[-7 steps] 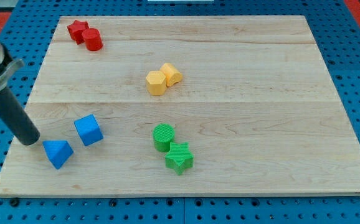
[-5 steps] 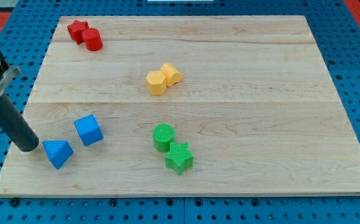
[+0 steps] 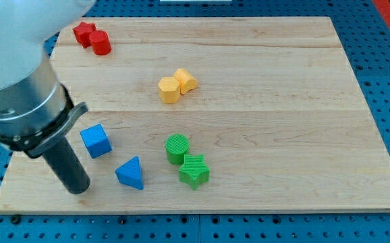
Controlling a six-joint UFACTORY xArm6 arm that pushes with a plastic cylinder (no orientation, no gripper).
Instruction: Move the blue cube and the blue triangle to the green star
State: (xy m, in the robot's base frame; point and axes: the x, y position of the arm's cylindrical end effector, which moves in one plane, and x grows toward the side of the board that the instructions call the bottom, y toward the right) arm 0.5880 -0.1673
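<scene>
In the camera view my tip (image 3: 77, 190), a bare rod with no jaws to spread, sits at 9 o'clock of the blue triangle (image 3: 130, 173), short of the green star (image 3: 194, 170), so an off-centre shove could spin it away, stranding the blue cube (image 3: 96, 140) at 11.

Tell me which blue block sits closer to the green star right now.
The blue triangle: it lies just left of the green star, while the blue cube sits farther left, above my tip.
</scene>
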